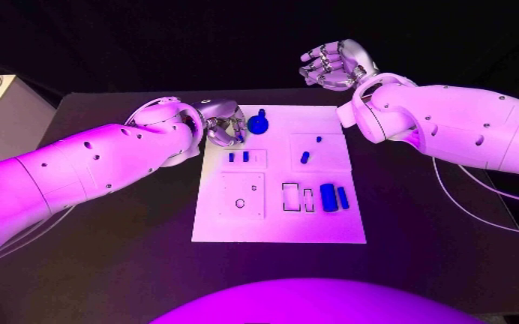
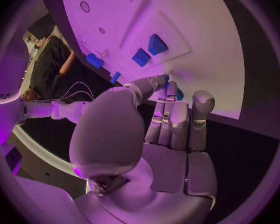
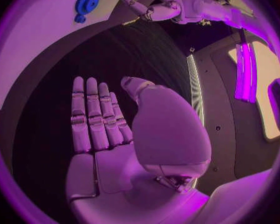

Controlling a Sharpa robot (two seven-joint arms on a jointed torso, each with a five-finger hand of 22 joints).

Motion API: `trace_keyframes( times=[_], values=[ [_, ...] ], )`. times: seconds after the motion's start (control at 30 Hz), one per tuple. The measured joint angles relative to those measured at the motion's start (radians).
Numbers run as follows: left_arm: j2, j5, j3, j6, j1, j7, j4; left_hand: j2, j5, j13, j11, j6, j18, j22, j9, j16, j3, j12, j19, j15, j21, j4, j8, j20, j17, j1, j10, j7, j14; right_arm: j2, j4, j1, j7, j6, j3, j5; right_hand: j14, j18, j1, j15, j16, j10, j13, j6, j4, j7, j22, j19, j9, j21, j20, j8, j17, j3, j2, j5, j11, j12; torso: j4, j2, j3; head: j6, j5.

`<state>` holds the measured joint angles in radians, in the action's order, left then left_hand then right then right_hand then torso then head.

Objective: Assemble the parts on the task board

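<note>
White task board (image 1: 279, 223) sits mid-table on the black table (image 1: 119, 264), long side running away from the robot. Blue gear-shaped part (image 1: 259, 123) lies at the board's far edge, left of centre; right wrist view shows its toothed rim and a small knob beside it (image 3: 87, 2). Two small blue parts (image 1: 239, 157) stand side by side in the square block near the board's left-middle; same pair seen in the left wrist view (image 2: 148, 51). One small blue part (image 1: 306, 157) lies tilted in the right-middle square, another tiny one (image 1: 319, 140) just beyond it. Two longer blue parts (image 1: 333, 197) lie side by side at the board's right edge, next to rectangular slots (image 1: 291, 196). Near-left square has an outline recess and holes, no blue in it.

Left hand (image 1: 222, 123) hovers over the board's far-left corner, just beside the gear; fingers curled in head view, fairly straight and together in the left wrist view (image 2: 177, 119), thumb reaching forward. A bit of blue peeks past the fingertips, cannot tell if it is touching or pinched; grip state unclear.

Right hand (image 1: 337, 63) raised beyond the board's far-right corner, off the board, well apart from the parts; right wrist view shows flat palm (image 3: 102, 129), fingers straight and together, thumb apart, holding nothing.
</note>
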<state>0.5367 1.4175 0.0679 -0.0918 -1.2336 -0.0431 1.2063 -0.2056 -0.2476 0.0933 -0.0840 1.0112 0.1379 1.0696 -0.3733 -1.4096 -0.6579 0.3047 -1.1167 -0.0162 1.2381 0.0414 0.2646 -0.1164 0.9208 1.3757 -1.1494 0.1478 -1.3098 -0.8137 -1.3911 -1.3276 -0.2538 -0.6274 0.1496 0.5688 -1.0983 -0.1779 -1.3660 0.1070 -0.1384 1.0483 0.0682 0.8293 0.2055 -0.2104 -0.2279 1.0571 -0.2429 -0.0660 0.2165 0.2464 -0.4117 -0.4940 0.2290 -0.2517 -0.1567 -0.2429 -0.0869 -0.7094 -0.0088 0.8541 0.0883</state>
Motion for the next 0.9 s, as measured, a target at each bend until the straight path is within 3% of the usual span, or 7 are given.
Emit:
trace_keyframes(
  times=[0.5,0.9],
  values=[
    [-0.008,0.001,0.003,0.008,0.000,0.004,-0.009,0.000,0.000,0.002,0.000,0.000,0.000,-0.002,-0.001,0.000,0.003,-0.004,0.000,0.000,0.000,0.003,0.000,0.000,-0.004,0.000,0.000,0.000,0.000,0.000,0.000,0.000,0.000,0.000,0.000,0.000,0.000,0.000,0.000,0.000,0.005,0.000,-0.001,0.000,-0.003,0.000,0.003,0.000,0.000,0.000,0.000,0.000,0.002,-0.003,0.000,0.000,0.000,0.004,0.0001,0.000,-0.0004,0.002,0.002],
    [-0.012,0.001,0.008,0.013,-0.001,0.005,-0.012,0.000,0.000,0.007,0.006,0.004,0.000,-0.001,-0.003,0.000,0.008,-0.004,0.000,0.000,0.000,0.003,0.000,0.000,0.001,0.000,-0.013,-0.004,0.000,0.001,0.000,0.000,0.000,0.000,0.000,0.000,0.000,0.000,0.000,0.000,0.005,0.000,-0.001,0.000,-0.003,0.000,0.005,0.000,0.000,0.000,0.000,0.000,0.003,-0.003,0.000,0.000,0.000,0.004,0.0002,0.000,-0.0001,-0.003,0.000]
  ],
)
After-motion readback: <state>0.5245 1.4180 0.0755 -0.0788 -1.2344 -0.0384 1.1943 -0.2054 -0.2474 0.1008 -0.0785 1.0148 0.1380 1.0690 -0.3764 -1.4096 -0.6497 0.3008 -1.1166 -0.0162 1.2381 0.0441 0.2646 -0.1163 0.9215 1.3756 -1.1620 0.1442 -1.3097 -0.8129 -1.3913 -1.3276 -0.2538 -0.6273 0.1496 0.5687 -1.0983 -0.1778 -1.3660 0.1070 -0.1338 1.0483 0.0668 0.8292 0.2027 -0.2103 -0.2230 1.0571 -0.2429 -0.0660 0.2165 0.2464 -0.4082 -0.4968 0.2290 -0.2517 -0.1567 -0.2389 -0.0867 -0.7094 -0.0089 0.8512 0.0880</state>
